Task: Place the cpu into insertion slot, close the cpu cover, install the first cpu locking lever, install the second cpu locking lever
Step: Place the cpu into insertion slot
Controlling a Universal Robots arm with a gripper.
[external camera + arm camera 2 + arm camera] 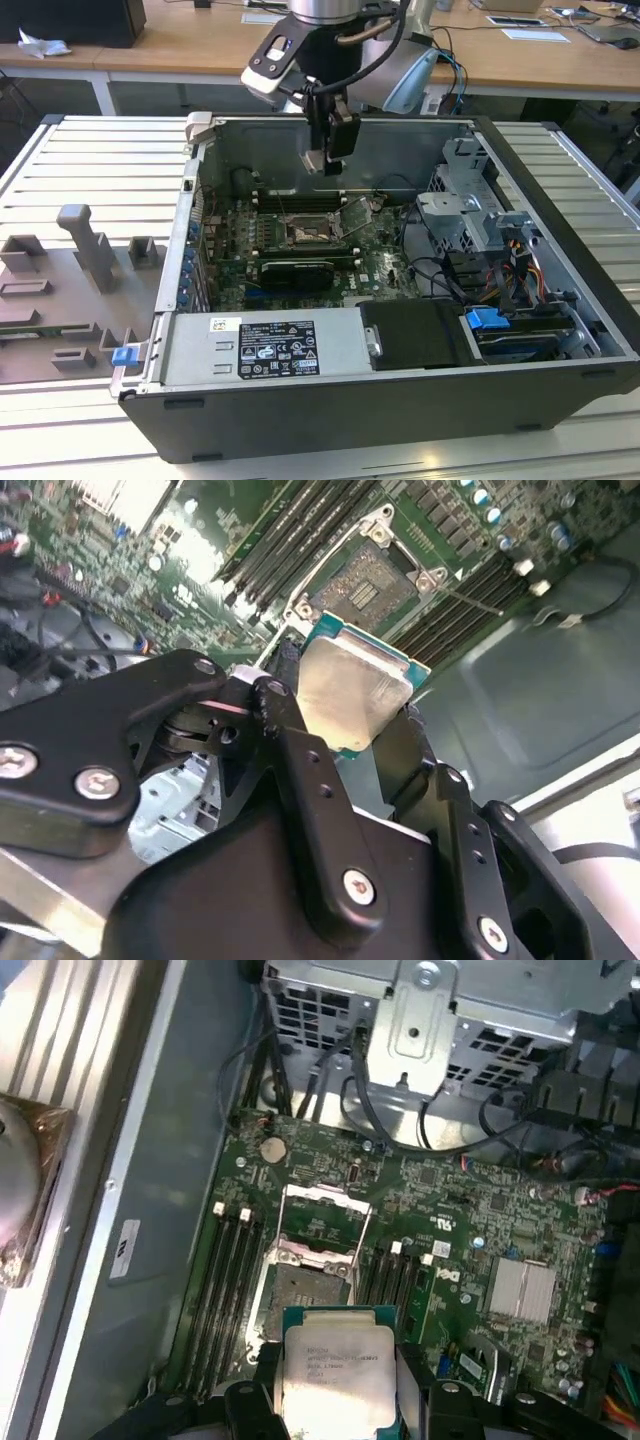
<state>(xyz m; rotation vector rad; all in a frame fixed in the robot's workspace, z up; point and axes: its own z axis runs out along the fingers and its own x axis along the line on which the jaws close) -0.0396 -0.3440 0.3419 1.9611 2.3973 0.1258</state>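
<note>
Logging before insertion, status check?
Status: gripper shut on the cpu, above the board. Empty insertion slot, cpu cover open. No obstruction seen.

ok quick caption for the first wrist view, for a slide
The gripper holds the cpu near the open socket on the green board, its cover flipped back.

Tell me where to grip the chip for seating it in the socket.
Grip it by two opposite thin edges, coming down from above its flat top, as the gripper holds it now. The chip is a thin flat square, so its edges are probably the only faces fingers can pinch. That grip should also leave the underside free to meet the open socket.
</note>
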